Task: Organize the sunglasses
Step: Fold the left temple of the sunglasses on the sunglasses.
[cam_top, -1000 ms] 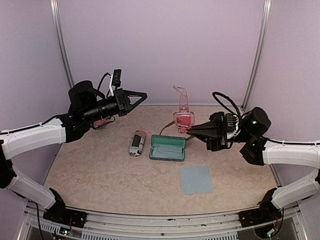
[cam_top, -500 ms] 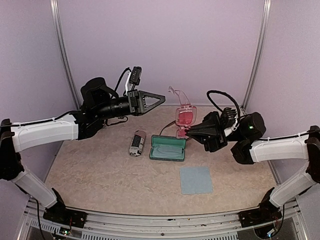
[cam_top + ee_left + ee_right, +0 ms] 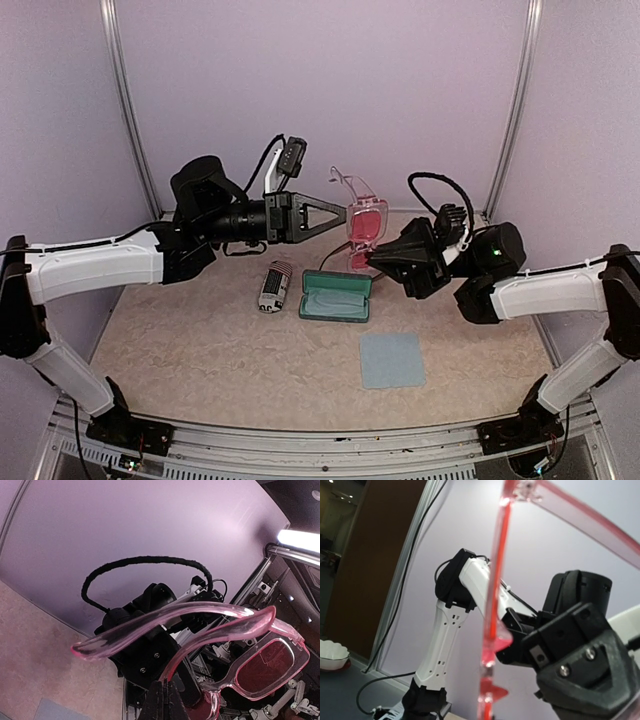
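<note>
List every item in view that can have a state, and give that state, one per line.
Thin pale-pink translucent sunglasses: temples unfolded, held clear of the table.
Teal oblong hard case: open, looks empty.
Small striped cylindrical object: lying on the table.
Blue-grey square cloth: spread flat.
Right jaws: shut on the sunglasses.
Left jaws: shut, tips near a temple.

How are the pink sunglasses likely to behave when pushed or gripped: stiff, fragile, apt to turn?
The pink sunglasses look like translucent plastic, so probably light and rather stiff. They are unfolded, so a push may fold one side piece in. The right pincer holds them only at the lower end, so they might pivot.
</note>
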Robot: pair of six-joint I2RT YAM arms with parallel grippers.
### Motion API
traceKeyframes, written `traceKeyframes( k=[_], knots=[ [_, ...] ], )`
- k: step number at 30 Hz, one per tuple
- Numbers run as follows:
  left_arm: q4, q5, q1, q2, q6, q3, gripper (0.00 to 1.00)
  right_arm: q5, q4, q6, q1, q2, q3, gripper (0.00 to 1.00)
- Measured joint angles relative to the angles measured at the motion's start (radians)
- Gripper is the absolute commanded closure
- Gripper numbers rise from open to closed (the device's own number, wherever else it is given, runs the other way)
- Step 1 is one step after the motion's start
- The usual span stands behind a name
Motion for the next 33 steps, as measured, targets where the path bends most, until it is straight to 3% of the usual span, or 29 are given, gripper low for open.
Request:
traceKeyframes(
  k=[21, 33],
  knots=[
    [-0.078, 0.053, -0.069, 0.032, 0.103, 0.086, 1.00, -0.002, -0.012, 0.008, 0.000, 0.006, 0.004, 1.00],
    [-0.124, -0.165, -0.064, -0.077, 0.137, -0.023, 1.00, -0.026, -0.044, -0.022, 0.000, -0.002, 0.004, 1.00]
  ],
)
